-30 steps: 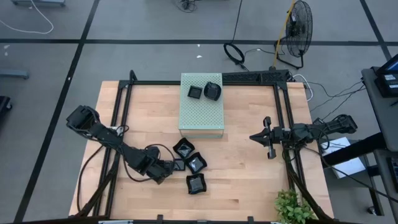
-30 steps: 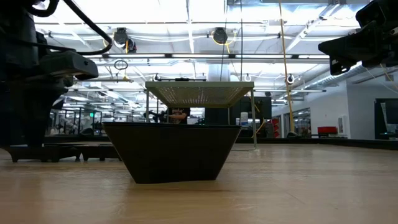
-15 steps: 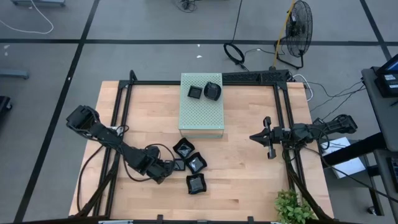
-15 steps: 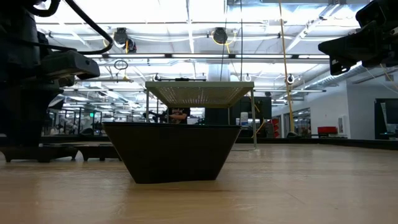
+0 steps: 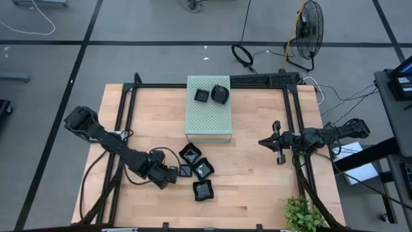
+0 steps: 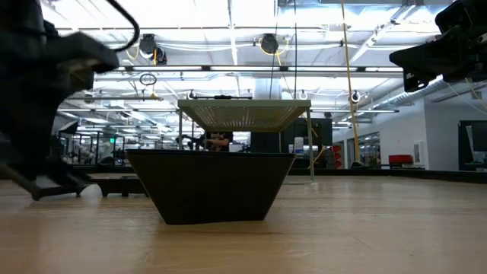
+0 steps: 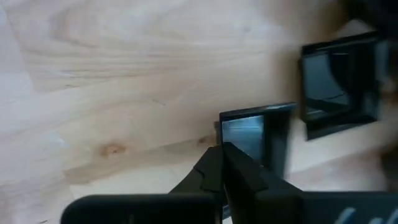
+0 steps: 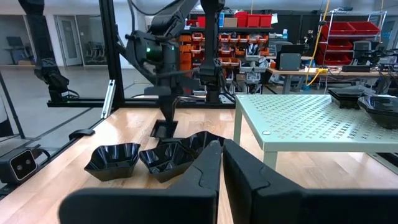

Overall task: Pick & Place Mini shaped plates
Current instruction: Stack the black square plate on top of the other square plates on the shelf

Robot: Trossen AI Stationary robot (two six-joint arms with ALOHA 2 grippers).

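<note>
Three glossy black mini shaped plates (image 5: 190,153) (image 5: 203,169) (image 5: 203,190) lie clustered on the wooden table near its front. A smaller square plate (image 5: 185,171) (image 7: 256,138) lies just left of them, with my left gripper (image 5: 172,173) (image 7: 222,148) shut on another plate beside it. Two more plates (image 5: 202,95) (image 5: 220,95) rest on the pale green perforated box (image 5: 208,119). My right gripper (image 5: 277,143) (image 8: 221,148) hovers shut over the table's right side, touching nothing. My left gripper pinches the rim of the plate beside the small square one between its two fingertips, on the side toward the table's left edge. The fingers slant down from the left. In the right wrist view the plate (image 8: 164,129) sits tilted under the fingers.
A black metal frame (image 5: 129,103) runs along the table's left, far and right sides. A green plant (image 5: 302,216) stands at the near right corner. One plate (image 6: 209,186) sits close in front of the low camera. Bare wood lies between the box and my right gripper.
My left arm has lifted a little and shows blurred in the low view. The flat dark shape under it in that view lay level before and now stands tipped. The other plates have stayed where they were.
</note>
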